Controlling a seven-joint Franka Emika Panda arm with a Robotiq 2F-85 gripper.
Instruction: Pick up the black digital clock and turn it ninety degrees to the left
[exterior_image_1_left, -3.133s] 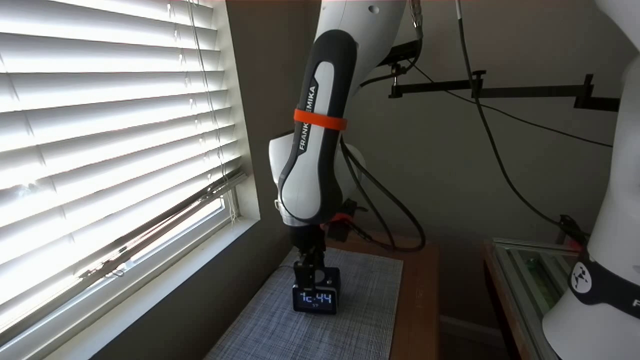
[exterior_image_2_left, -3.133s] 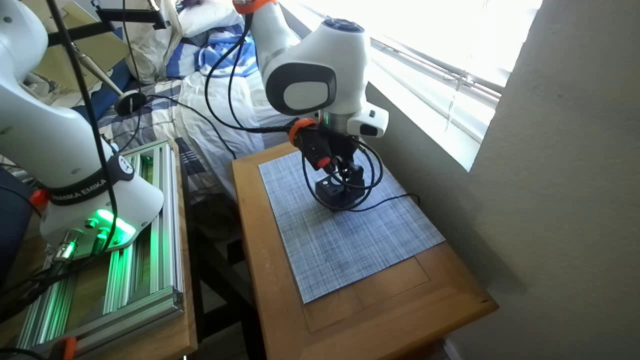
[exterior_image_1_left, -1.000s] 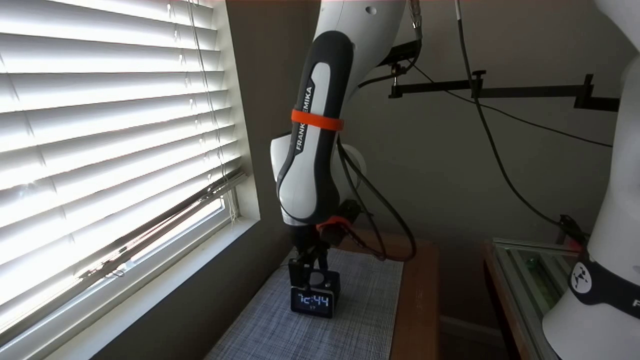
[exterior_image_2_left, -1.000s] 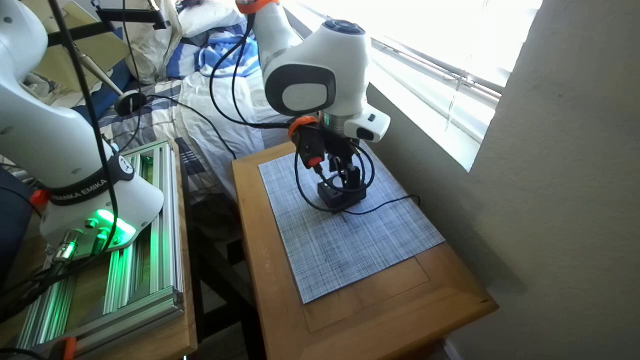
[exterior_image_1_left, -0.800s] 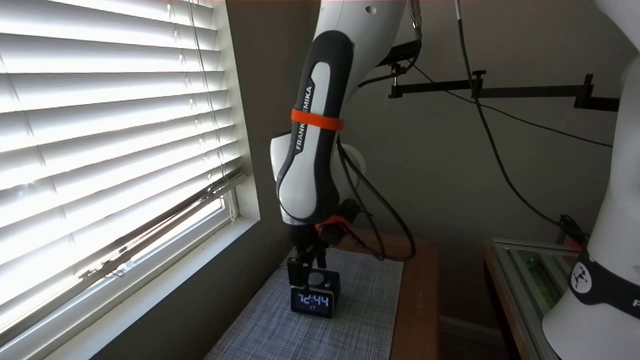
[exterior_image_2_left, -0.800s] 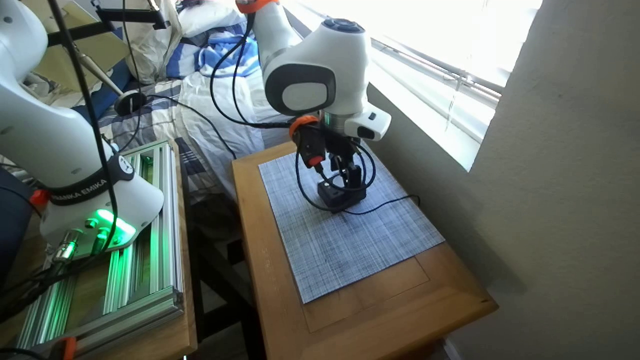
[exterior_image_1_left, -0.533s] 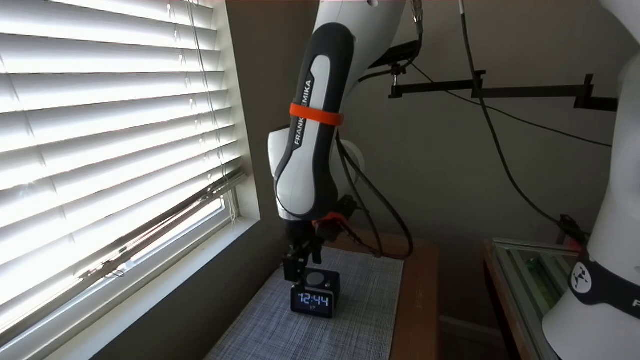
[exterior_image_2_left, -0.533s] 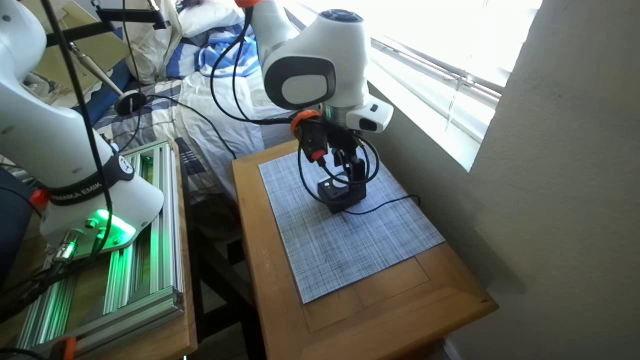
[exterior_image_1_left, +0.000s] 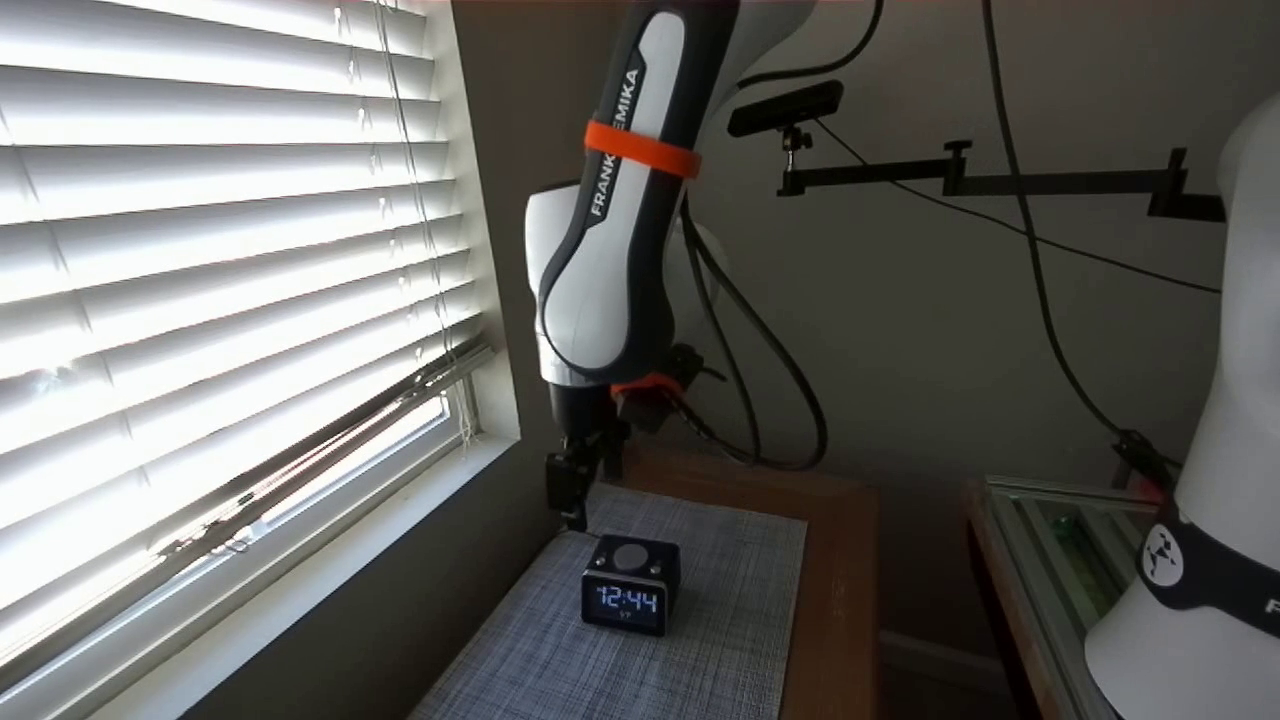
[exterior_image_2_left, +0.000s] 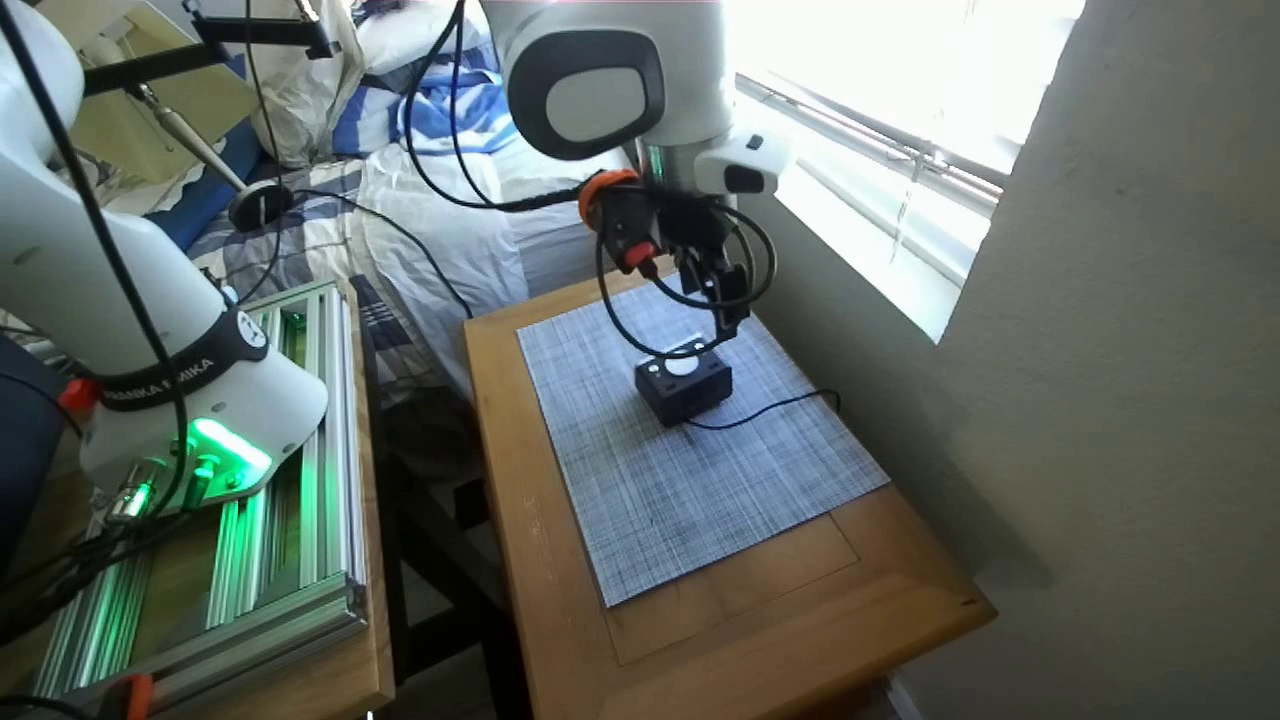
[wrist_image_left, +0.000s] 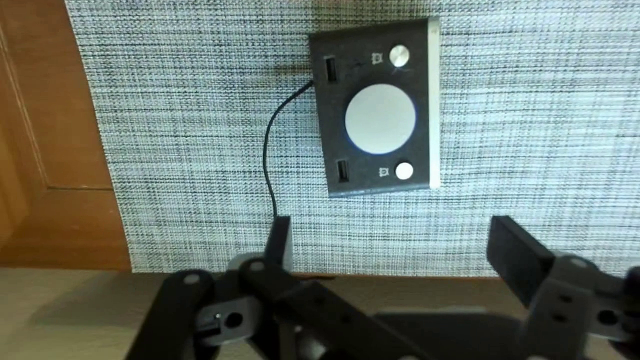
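The black digital clock (exterior_image_1_left: 625, 603) stands upright on the woven mat, its lit display reading 12:44 in an exterior view. Its dark back and top with a pale round knob show in an exterior view (exterior_image_2_left: 685, 392). The wrist view shows its top (wrist_image_left: 377, 117) from above, slightly slanted, with two small buttons and two slots. My gripper (exterior_image_1_left: 575, 500) is above and beside the clock, on the window side, apart from it. It also shows in an exterior view (exterior_image_2_left: 728, 310), partly behind cables. In the wrist view the fingers (wrist_image_left: 390, 222) are wide apart with nothing between them.
The grey woven mat (exterior_image_2_left: 720, 500) lies on a wooden table (exterior_image_2_left: 560, 620). A thin black cord (exterior_image_2_left: 770, 405) runs from the clock towards the wall. The window sill (exterior_image_1_left: 400, 530) and wall are close beside the table. Cables (exterior_image_1_left: 790, 380) loop from the arm.
Three seconds ago the gripper was down at the clock. It has since let go, risen and moved towards the window side. The clock shifted slightly early on, then stayed still.
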